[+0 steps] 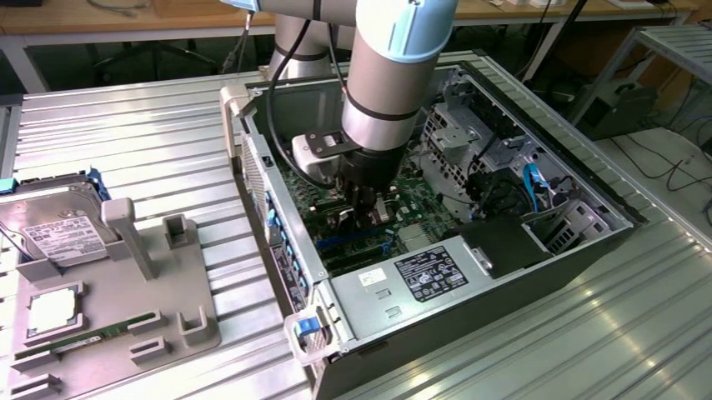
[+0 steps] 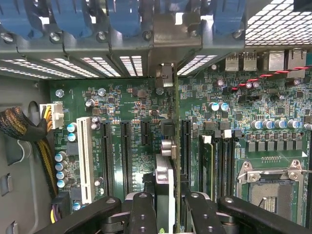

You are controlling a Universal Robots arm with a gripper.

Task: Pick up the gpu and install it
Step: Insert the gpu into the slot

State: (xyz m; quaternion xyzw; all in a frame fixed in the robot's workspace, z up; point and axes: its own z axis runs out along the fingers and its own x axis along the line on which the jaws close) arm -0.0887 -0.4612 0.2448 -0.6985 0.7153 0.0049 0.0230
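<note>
Gripper (image 1: pixel 362 204) is down inside the case (image 1: pixel 292 104), dead centre of the exterior view, tips lost in the board clutter there. Hard drive (image 1: pixel 56 229) sits out at nine o'clock. On the wrist view the fingers (image 2: pixel 142 209) are clenched on the gpu (image 2: pixel 165 178), edge-on between them, standing over the motherboard (image 2: pixel 122 112) slots with its bracket end at the rear wall. Seated or not? Can't tell.

Your ribbed aluminium table (image 1: pixel 133 133), bright with glare, wooden desks (image 1: pixel 100 18) behind it, metal rack (image 1: pixel 679 40) and loose floor cables (image 1: pixel 664 171) at the exterior view's right.
</note>
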